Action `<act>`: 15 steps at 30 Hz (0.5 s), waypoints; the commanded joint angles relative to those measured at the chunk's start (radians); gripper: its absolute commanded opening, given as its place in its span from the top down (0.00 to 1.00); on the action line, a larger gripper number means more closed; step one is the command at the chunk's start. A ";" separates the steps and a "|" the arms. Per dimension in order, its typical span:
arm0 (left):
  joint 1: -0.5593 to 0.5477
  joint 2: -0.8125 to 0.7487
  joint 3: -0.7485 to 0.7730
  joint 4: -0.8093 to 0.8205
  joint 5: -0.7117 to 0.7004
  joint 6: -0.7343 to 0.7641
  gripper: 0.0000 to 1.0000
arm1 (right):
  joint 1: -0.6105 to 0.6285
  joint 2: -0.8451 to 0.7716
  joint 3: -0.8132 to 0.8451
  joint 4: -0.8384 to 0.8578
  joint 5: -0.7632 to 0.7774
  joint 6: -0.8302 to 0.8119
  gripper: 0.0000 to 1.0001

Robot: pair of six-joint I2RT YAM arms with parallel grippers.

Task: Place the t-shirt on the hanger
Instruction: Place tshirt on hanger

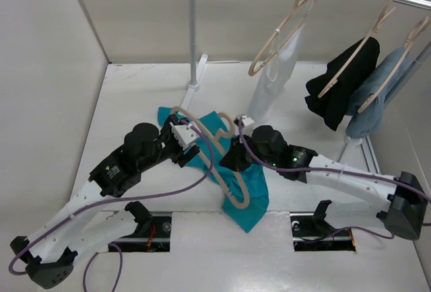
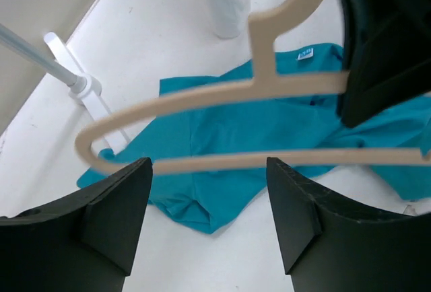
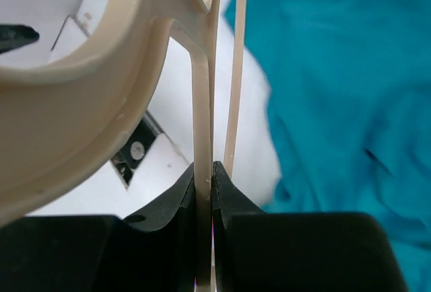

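Right wrist view tells the grip plainly: the right gripper (image 3: 205,172) is pinched tight on a thin straight bar of the pale beige wood-coloured clothes hanger (image 3: 81,110), jaws nearly together with only the bar between them. Left wrist view shows the left gripper (image 2: 207,164) with its black fingers (image 2: 114,211) standing well apart and clamped on nothing; the hanger's lower bar crosses just past their tips.

The teal short-sleeved cloth t-shirt (image 2: 269,124) lies crumpled on the white table (image 1: 135,90), in the middle of the top external frame, beneath the hanger and between the two grippers. No part of the hanger looks to be inside the shirt yet, so the threading step seems not begun.

Several things could go wrong from here:
- A single pinch on a thin bar leaves the hanger free to swivel — any push against the cloth may twist it off line.
- The open left fingers sit so near the bar that closing could catch the hanger instead of the cloth.
- Grabbing both layers of the soft shirt at once would shut the opening the hanger needs.
- The left arm's purple cable (image 1: 202,179) runs close beside the hanger in the top view and may snag it.
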 commanded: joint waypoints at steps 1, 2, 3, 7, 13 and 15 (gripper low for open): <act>-0.005 0.036 0.057 0.079 0.004 -0.052 0.36 | -0.047 -0.143 -0.037 -0.152 0.034 0.033 1.00; -0.005 0.056 0.057 0.079 -0.008 -0.052 0.39 | -0.047 -0.221 -0.037 -0.204 0.051 0.043 1.00; -0.005 0.065 0.057 0.079 -0.008 -0.052 0.42 | -0.047 -0.256 -0.037 -0.312 0.081 0.060 1.00; -0.005 0.140 0.020 0.029 0.055 0.067 0.48 | -0.056 -0.402 -0.037 -0.514 0.135 0.129 1.00; -0.063 0.363 -0.100 -0.025 0.104 0.314 0.34 | -0.067 -0.519 -0.046 -0.683 0.169 0.186 1.00; -0.074 0.410 -0.121 0.016 0.079 0.369 0.32 | -0.067 -0.537 -0.046 -0.707 0.169 0.197 1.00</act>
